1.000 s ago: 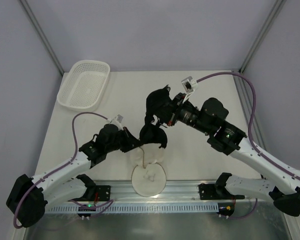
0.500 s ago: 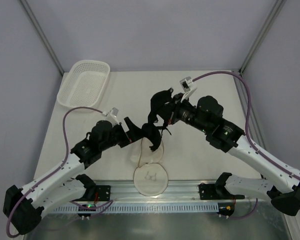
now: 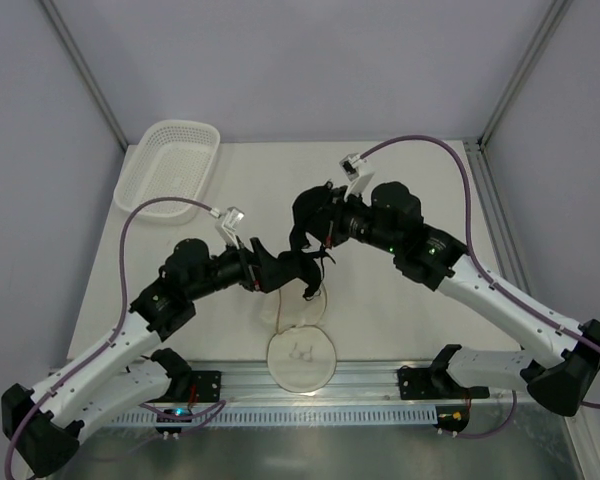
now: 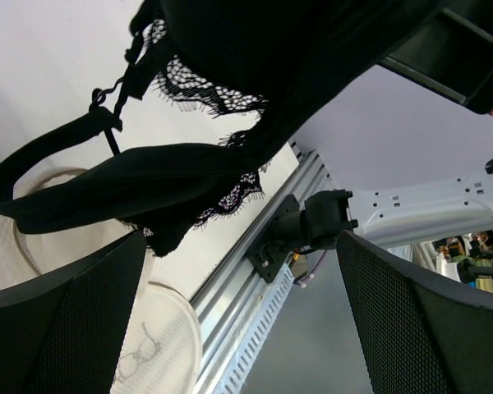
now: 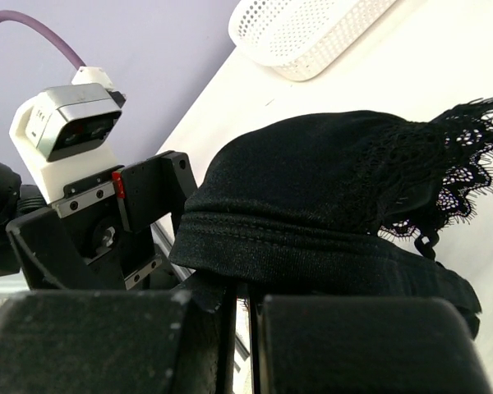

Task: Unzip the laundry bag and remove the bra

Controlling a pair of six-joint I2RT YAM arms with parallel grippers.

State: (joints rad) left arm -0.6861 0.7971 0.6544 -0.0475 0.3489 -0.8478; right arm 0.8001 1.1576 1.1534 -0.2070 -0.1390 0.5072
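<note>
The right gripper (image 3: 325, 227) clamps the black bra (image 3: 302, 212), just 12 o'clock of the unzipped laundry bag (image 3: 300, 362); the left gripper (image 3: 263, 268) stands wide beside it. Lift well up so the trailing straps clear the bag's rim.

Bra (image 3: 302, 215): black cloth, matt; cups smooth, edges open scalloped lace, band ribbed with stitched rows. Bag (image 3: 300, 362), 6 o'clock: white fine mesh, see-through, tan zipper rim. Basket (image 3: 168, 168), 10 o'clock: white perforated plastic, slight sheen. Table (image 3: 270, 175): off-white, matt, smooth. Rail (image 3: 360, 378) along 6 o'clock: bare extruded metal, brushed, dull shine. Left fingers (image 4: 74, 328): black, matt, fine dimpled grid. Right fingers (image 5: 353, 345): black, matt, plain. Arms (image 3: 110, 350): smooth white shells, matt black joints. Cables (image 3: 121, 250): purple, smooth sheath.
</note>
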